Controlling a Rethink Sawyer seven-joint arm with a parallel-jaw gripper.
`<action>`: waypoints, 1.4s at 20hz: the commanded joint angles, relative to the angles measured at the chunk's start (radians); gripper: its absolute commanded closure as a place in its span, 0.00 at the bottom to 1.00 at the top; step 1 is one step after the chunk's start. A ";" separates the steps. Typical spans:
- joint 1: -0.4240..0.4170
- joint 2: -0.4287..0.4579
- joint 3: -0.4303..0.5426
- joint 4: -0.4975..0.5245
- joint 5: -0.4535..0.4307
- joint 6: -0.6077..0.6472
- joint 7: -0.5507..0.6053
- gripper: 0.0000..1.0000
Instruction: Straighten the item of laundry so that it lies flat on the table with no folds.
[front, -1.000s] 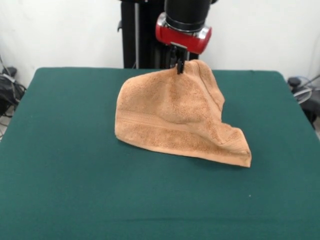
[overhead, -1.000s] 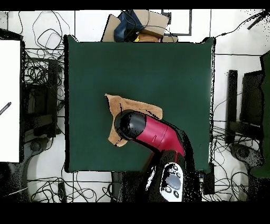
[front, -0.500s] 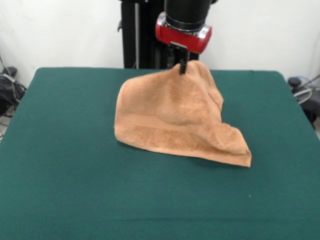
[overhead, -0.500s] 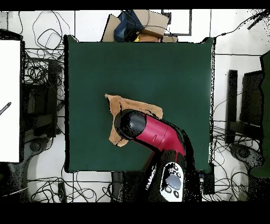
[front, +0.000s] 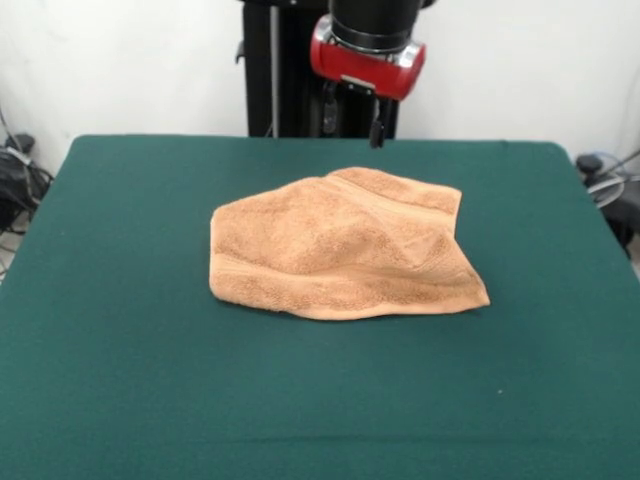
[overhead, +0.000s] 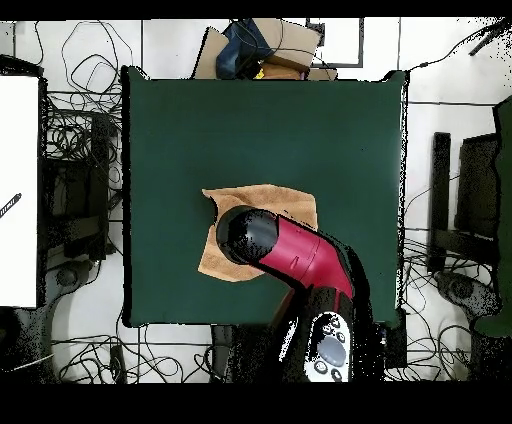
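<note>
1. Fingers (front: 377, 128) hang spread and pinch nothing. The gripper (front: 354, 125) hovers clear above the far edge of the towel (front: 340, 250), not touching it.
2. Nearest you, the table (front: 120, 400) is bare green felt, so you have room to drag cloth this way.
3. The towel's near hem lies down on the felt with its band stripe showing, running fairly straight from left corner to right corner. Leave this edge alone; it looks like your anchor.
4. Behind that hem the middle humps up, with a ridge slanting toward the right. My read: not flat yet, slack trapped under the hump.
5. At the far right a flap appears doubled over onto the body. That is likely the fold to open next.
6. Suggest you come down on that far flap near its corner and pinch one layer only. Lift low and pull away from the near hem, toward the far side, so the hump pays out.
7. Overhead, the arm hides most of the towel (overhead: 270, 196); judge corners from the front view.
</note>
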 joint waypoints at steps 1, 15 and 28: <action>-0.005 -0.014 0.043 0.003 -0.003 0.032 0.168 0.00; -0.064 0.163 0.139 -0.032 0.004 -0.130 0.139 0.00; -0.057 0.255 0.150 -0.078 0.029 -0.194 0.170 0.00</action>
